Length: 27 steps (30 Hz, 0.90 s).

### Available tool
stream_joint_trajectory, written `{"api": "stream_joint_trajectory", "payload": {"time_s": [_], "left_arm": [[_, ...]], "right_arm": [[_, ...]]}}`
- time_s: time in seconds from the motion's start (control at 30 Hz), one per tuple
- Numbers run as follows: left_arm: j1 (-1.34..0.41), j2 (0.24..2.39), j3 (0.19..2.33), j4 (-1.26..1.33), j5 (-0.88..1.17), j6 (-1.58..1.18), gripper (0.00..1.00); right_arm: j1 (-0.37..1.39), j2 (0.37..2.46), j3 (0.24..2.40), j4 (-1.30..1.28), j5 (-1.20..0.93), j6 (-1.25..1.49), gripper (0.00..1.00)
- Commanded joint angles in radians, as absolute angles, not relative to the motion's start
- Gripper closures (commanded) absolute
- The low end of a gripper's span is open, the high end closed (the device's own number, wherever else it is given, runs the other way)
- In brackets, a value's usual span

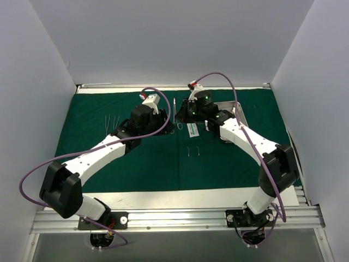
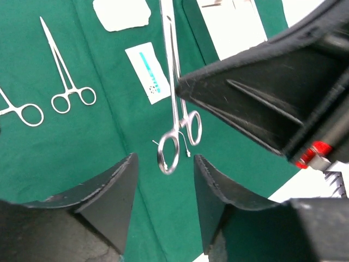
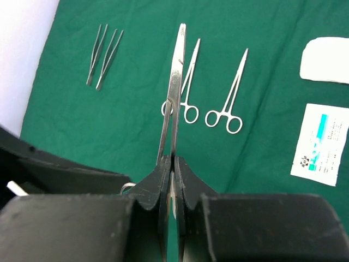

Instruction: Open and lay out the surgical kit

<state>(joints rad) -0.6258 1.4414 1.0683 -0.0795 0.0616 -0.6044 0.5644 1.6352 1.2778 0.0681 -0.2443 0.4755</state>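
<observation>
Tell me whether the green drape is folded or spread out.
Spread: the green drape lies flat and unwrapped, with tweezers and a packet laid on it.

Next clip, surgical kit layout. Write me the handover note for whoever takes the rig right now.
Right gripper: shut on the long ring-handled instrument.
Left gripper: open at that instrument's ring handles, no grip yet.
Green drape is spread flat. Laid out on it: two tweezers, two small forceps, gauze, packet. Steel tray sits at right, mostly hidden by the right arm.
Left to do: set down the long instrument, then check the tray.
</observation>
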Motion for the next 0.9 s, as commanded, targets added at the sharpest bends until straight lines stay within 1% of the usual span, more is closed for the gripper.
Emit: {"api": "stream_joint_trajectory", "payload": {"time_s": [0.0,0.13,0.17,0.23,0.3,0.4,0.47,0.5,0.57,0.6,0.67,0.7,0.73,0.8,0.83,0.87], "left_arm": [[-0.629,1.451,1.118,-0.008,0.071,-0.612,0.47],[-0.629,1.463,1.121,0.017,0.068,-0.612,0.51],[-0.629,1.466,1.121,0.018,0.066,-0.612,0.55],[-0.627,1.465,1.118,0.023,0.066,-0.612,0.59],[-0.629,1.459,1.111,0.041,0.064,-0.615,0.65],[-0.627,1.454,1.103,0.049,0.063,-0.618,0.77],[-0.626,1.450,1.095,0.054,0.060,-0.620,0.82],[-0.627,1.444,1.091,0.057,0.055,-0.621,0.88],[-0.626,1.434,1.072,0.067,0.051,-0.621,0.95],[-0.623,1.425,1.066,0.069,0.046,-0.623,0.97],[-0.618,1.416,1.048,0.074,0.044,-0.627,0.98],[-0.611,1.407,1.040,0.077,0.046,-0.632,0.98],[-0.607,1.401,1.031,0.083,0.046,-0.634,0.98],[-0.588,1.382,1.006,0.083,0.044,-0.635,0.98],[-0.578,1.378,0.999,0.081,0.049,-0.635,0.98],[-0.569,1.371,0.988,0.081,0.055,-0.635,0.98]], "right_arm": [[0.577,1.566,1.264,0.127,-0.264,0.483,1.00],[0.577,1.562,1.258,0.143,-0.278,0.486,1.00],[0.578,1.562,1.258,0.144,-0.281,0.486,1.00],[0.581,1.560,1.258,0.149,-0.285,0.485,1.00],[0.583,1.563,1.258,0.150,-0.287,0.482,1.00],[0.584,1.565,1.247,0.161,-0.295,0.486,1.00],[0.589,1.563,1.239,0.181,-0.301,0.486,1.00],[0.589,1.568,1.241,0.183,-0.302,0.486,1.00],[0.591,1.569,1.238,0.187,-0.304,0.483,1.00],[0.591,1.572,1.236,0.193,-0.304,0.485,1.00],[0.591,1.575,1.235,0.198,-0.304,0.489,1.00],[0.591,1.575,1.233,0.202,-0.305,0.491,0.99],[0.591,1.574,1.235,0.204,-0.305,0.491,0.94],[0.592,1.569,1.238,0.199,-0.296,0.489,0.87],[0.591,1.568,1.244,0.192,-0.288,0.486,0.79],[0.589,1.568,1.249,0.183,-0.278,0.473,0.76]]}}
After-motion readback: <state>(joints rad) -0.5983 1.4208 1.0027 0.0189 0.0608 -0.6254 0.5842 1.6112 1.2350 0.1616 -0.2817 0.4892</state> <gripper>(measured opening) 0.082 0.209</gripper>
